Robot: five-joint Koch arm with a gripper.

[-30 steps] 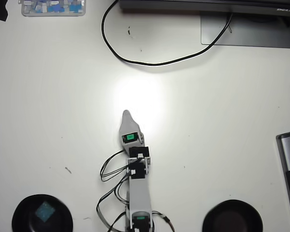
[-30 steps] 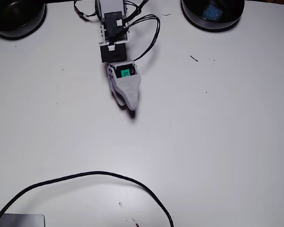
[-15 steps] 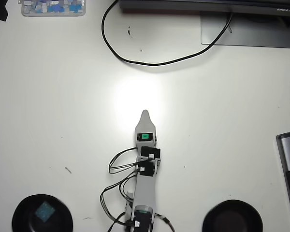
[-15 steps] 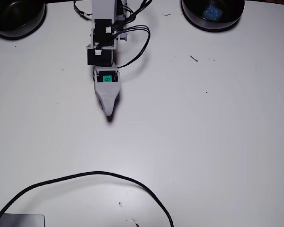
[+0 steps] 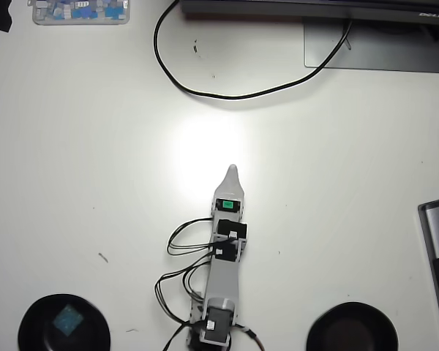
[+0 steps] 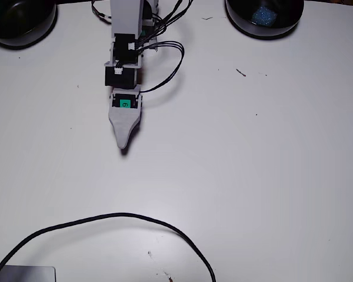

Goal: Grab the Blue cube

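Gripper outstretched over bare table

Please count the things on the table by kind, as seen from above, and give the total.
Black bowls: 2, one holding the Blue cube, one with nothing visible in it
Blue cube: 1
Clear tray of small pieces: 1
Black cable loop: 1
Robot arm with gripper: 1
Total: 6

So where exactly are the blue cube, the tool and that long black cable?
Blue cube (image 5: 67, 319), overhead view, middle of its top face, inside the black bowl (image 5: 29, 325).
Tool (image 5: 233, 170), overhead view, its pointed grey tip.
Black cable (image 5: 227, 96), overhead view, low point of its loop.
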